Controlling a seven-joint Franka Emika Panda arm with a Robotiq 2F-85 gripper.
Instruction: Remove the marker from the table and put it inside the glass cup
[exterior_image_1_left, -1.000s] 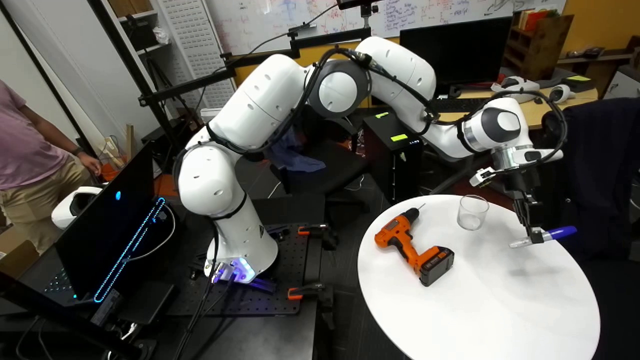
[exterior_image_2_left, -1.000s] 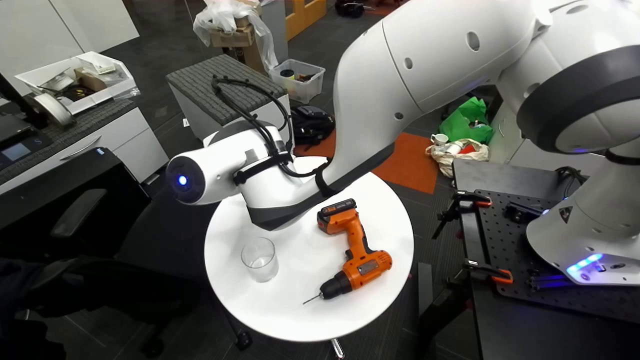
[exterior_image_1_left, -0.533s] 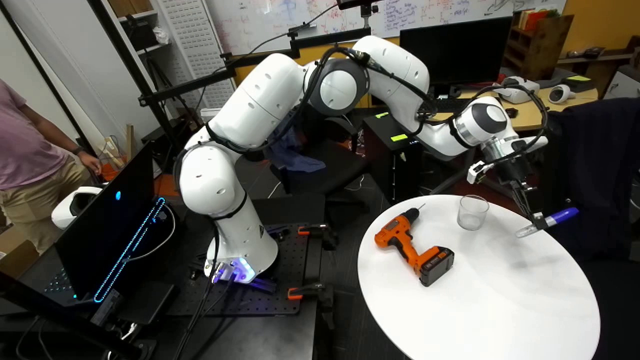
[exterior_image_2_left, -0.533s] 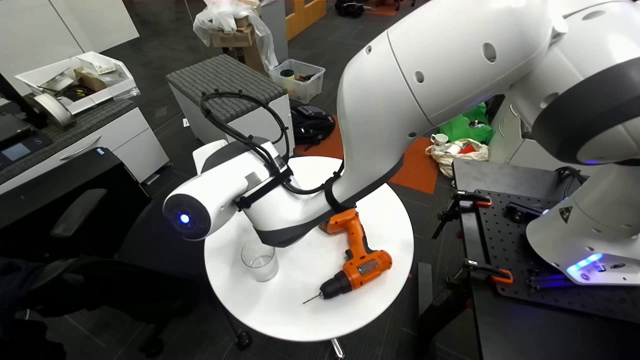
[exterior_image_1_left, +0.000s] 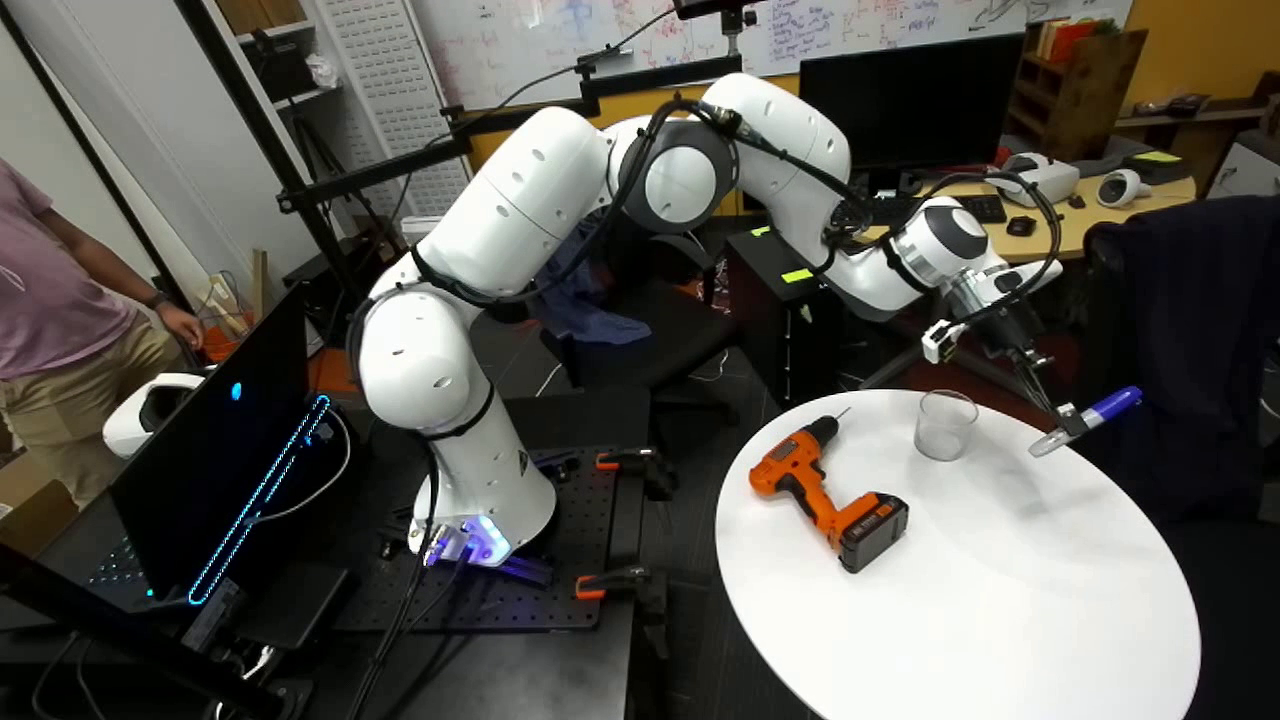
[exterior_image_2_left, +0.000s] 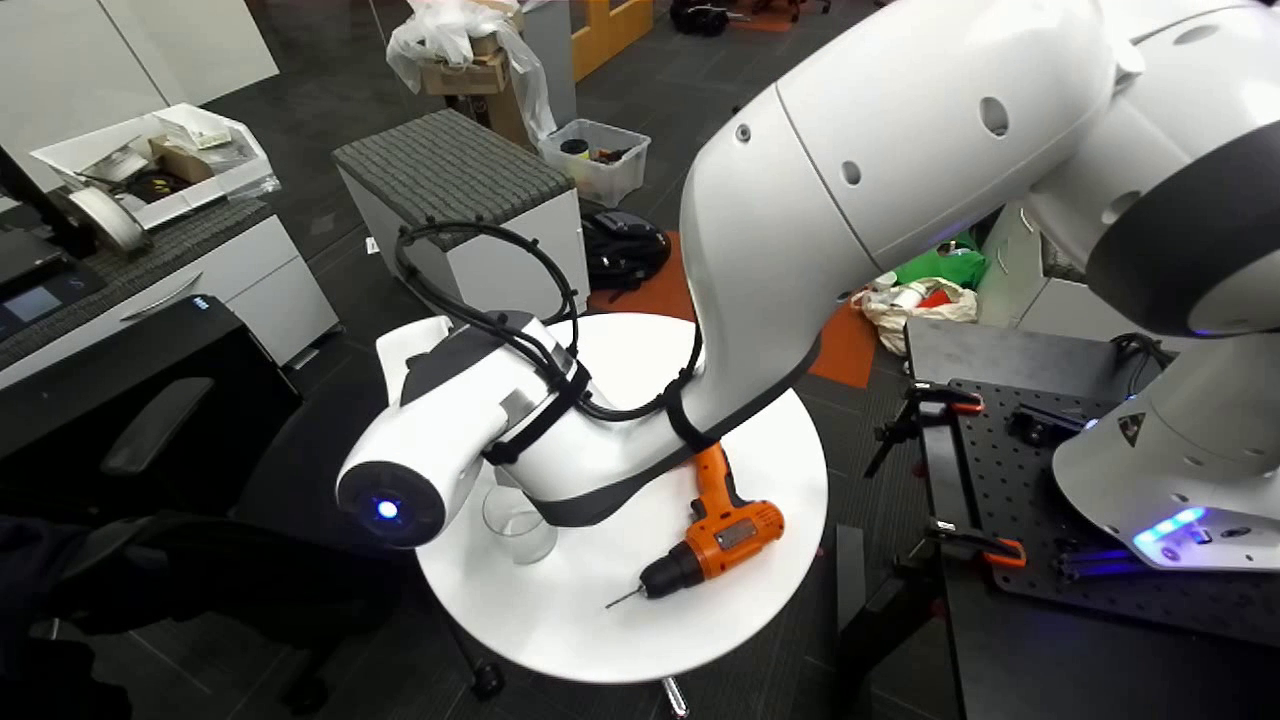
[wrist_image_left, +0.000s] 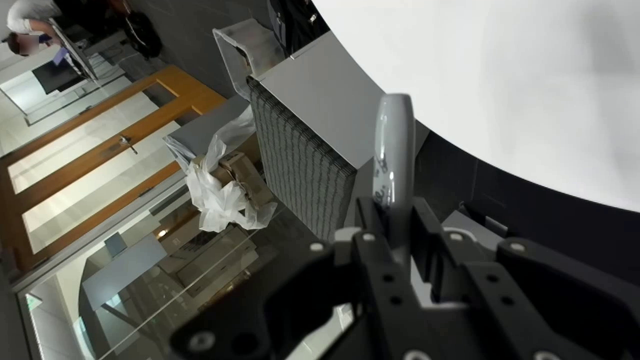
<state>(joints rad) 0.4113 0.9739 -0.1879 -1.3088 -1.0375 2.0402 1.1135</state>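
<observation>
One gripper (wrist_image_left: 396, 217) clasps one marker (wrist_image_left: 394, 155) between two jaws; one table (exterior_image_1_left: 1000, 610) bears one glass cup (exterior_image_1_left: 944, 427) and one drill (exterior_image_1_left: 820, 500)

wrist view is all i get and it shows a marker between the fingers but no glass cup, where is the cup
Observer: An exterior view shows the glass cup upright on the white table, between the power drill and the gripper as pictured there.

Operator: ok and the end of the marker that i can't see, what is it

Observer: The blue cap, poking out of the gripper on the side away from the glass cup in that same exterior view.
</observation>
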